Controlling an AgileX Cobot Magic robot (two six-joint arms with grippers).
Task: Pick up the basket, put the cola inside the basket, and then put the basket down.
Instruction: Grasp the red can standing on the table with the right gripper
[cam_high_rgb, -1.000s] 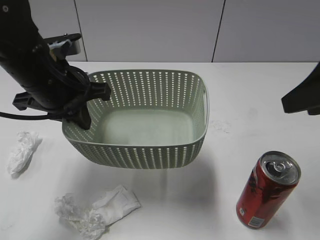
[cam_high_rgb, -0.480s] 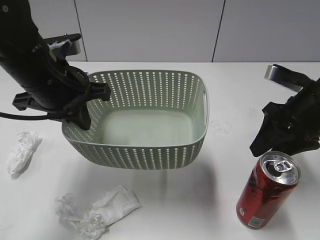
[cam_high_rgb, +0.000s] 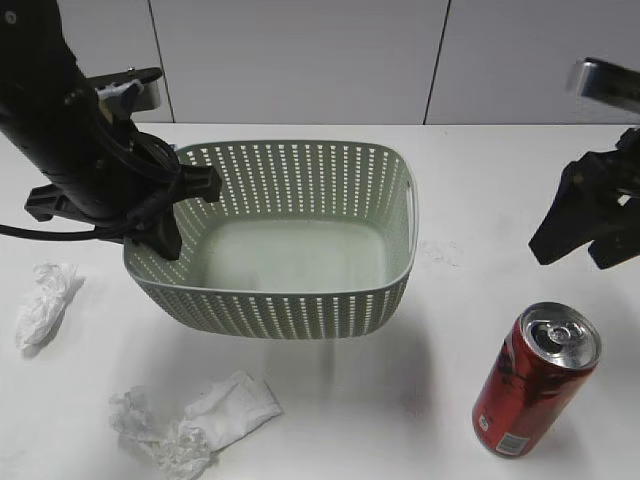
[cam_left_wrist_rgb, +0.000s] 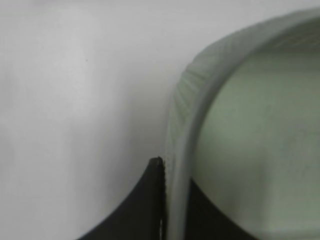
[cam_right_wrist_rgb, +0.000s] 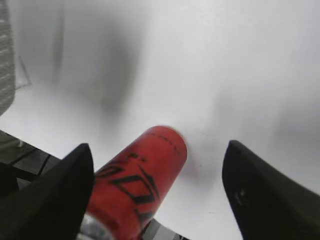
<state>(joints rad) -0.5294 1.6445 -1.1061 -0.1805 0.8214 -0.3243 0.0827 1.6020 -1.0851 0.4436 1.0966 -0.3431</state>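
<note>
From the exterior view, the first step looks done: the left claw (cam_high_rgb: 170, 205) is clamped on the left rim of the basket (cam_high_rgb: 290, 235), and the basket hangs tilted above the bench (cam_high_rgb: 480, 190), its shadow spread beneath it. The cola (cam_high_rgb: 535, 380) stands upright on the bench at front right, well apart from the basket and untouched. The right claw (cam_high_rgb: 585, 225) hovers above and behind the can, not in contact; how wide it stands cannot be told from here. Left to do, by my reading: grasp the can, drop it in, lower the basket. Crumpled white tissues (cam_high_rgb: 195, 420) lie in front of the basket and another tissue (cam_high_rgb: 42, 300) at far left — neither sits between can and basket, so the path looks open.

In the left wrist view, blurred and very close, the basket (cam_left_wrist_rgb: 240, 130) rim passes between two dark fingers (cam_left_wrist_rgb: 150, 200), one outside and one inside the wall — a firm pinch.

The right wrist view shows the right claw (cam_right_wrist_rgb: 160, 185) spread wide and holding nothing, with the cola (cam_right_wrist_rgb: 142, 180) below between its dark fingers (cam_right_wrist_rgb: 265, 195), nearer the left one. A sliver of the basket (cam_right_wrist_rgb: 5, 60) shows at the left edge.
</note>
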